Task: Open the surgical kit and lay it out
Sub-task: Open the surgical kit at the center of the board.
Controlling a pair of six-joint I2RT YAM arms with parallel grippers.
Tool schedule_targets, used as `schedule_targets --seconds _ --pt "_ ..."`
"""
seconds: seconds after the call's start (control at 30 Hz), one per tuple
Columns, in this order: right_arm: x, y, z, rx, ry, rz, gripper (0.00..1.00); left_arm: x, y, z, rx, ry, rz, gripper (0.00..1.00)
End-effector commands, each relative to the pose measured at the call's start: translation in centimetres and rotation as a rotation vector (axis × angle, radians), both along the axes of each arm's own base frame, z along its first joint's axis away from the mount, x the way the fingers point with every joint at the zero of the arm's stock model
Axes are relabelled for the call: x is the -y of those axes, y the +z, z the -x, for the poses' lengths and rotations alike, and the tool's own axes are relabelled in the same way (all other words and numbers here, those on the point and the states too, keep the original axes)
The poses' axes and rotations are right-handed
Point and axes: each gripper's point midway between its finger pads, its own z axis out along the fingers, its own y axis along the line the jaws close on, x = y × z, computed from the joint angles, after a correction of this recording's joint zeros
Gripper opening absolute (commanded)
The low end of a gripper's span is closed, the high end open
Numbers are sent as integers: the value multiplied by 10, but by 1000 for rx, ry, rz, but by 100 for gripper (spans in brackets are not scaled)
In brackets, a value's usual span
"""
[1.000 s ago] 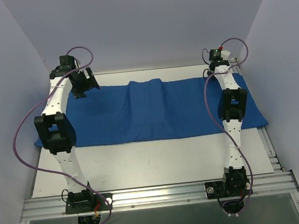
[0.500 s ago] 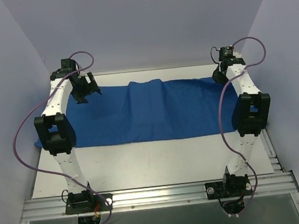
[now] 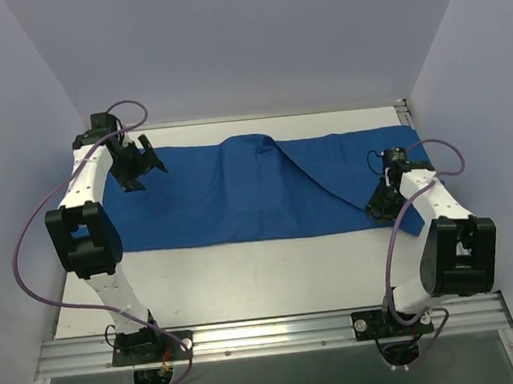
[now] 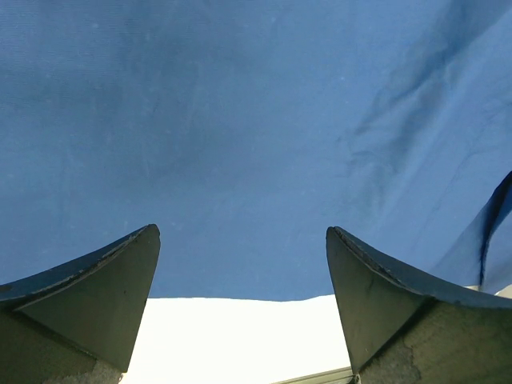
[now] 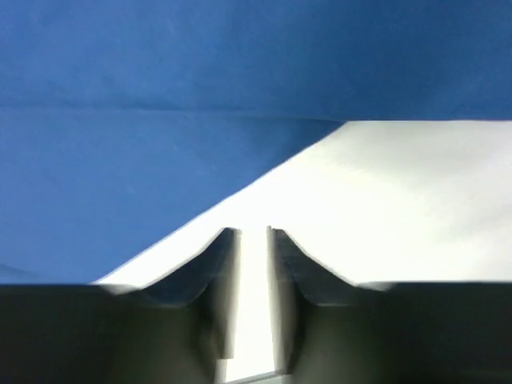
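We are mid-unwrap. The blue cloth wrap (image 3: 230, 199) lies across the far half of the table (image 3: 246, 274), humped at far centre, with one flap lying diagonally toward the right edge. Our right gripper (image 5: 252, 234) sits at that flap's tip, barely parted and empty. Our left gripper (image 4: 242, 230) hangs spread wide over the far-left corner. Next, we judge, comes pinching another flap.

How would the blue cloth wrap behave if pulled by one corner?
Probably floppy: the blue cloth wrap drapes over a soft hump at mid-width and its right end lies folded over diagonally. Likely light, since it lies thin and flat on the table. It may slide across that smooth-looking top rather than stay put.
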Motion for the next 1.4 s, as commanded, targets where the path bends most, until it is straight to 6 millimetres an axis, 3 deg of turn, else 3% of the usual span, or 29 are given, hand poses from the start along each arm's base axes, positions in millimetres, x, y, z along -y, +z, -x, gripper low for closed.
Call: schedule_targets --seconds 0.0,0.03,0.1,0.13,0.17,0.2,0.23,0.3,0.33,0.37,0.4,0.43,0.47,0.5,0.53,0.57,0.63,0.7,0.8,0.9,1.0,1.03,1.13,1.23,1.27,1.3,1.33,1.37 --pt "-7 38 -54 156 76 -34 37 1 27 -10 94 -23 -2 94" --pt "-12 39 -70 169 96 -53 57 2 25 -8 85 -25 -1 94" --pt "-36 55 -110 264 177 -109 69 6 20 -6 70 -36 -2 94" --pt "-69 67 -142 302 288 -136 78 8 17 -5 62 -41 -10 94" --pt "-88 72 -158 327 360 -142 80 11 16 -4 59 -55 -23 94" --pt "-108 74 -171 341 434 -152 82 13 16 -6 61 -63 -22 94" --pt "-138 79 -199 380 563 -144 84 14 17 -5 59 -69 -21 94" --pt "-159 80 -220 399 646 -141 84 18 25 -7 96 -97 1 94" --pt "-173 63 -230 385 690 -178 83 20 29 -9 123 -108 5 94" --pt "-189 83 -250 465 744 -164 82 21 32 -10 140 -116 7 94" --pt "-197 83 -260 489 767 -160 81 25 37 -9 160 -127 28 98" --pt "-205 67 -269 479 794 -163 79 26 38 -10 175 -133 36 100" --pt "-219 85 -282 546 838 -156 79 28 39 -9 182 -138 45 100" --pt "-224 83 -289 558 847 -154 79 30 46 -11 212 -139 54 100" --pt "-230 67 -295 544 854 -158 79 33 47 -10 218 -145 71 100" --pt "-235 78 -306 590 846 -160 79 34 45 -7 211 -138 81 100" --pt "-242 66 -315 598 850 -174 78 38 48 -6 222 -143 96 99" --pt "-248 68 -323 627 854 -167 76 39 47 -4 217 -143 99 99" --pt "-254 46 -323 595 850 -187 65 36 48 -2 213 -143 79 99" --pt "-259 39 -322 585 857 -184 58 34 47 0 206 -143 68 99" --pt "-267 37 -318 581 867 -195 36 30 45 -1 205 -123 61 94" --pt "-273 40 -316 586 876 -196 20 29 44 0 199 -119 63 94" --pt "-285 55 -309 603 891 -199 1 28 38 0 172 -104 87 94" --pt "-303 72 -285 592 922 -210 0 25 27 4 120 -80 93 94" --pt "-310 60 -268 546 944 -199 0 24 25 5 111 -73 91 94" --pt "-313 77 -257 560 958 -191 0 21 26 6 107 -63 90 94" --pt "-314 79 -245 548 971 -184 0 19 24 8 101 -52 87 94" --pt "-310 53 -221 463 984 -174 0 17 23 10 88 -30 92 95"
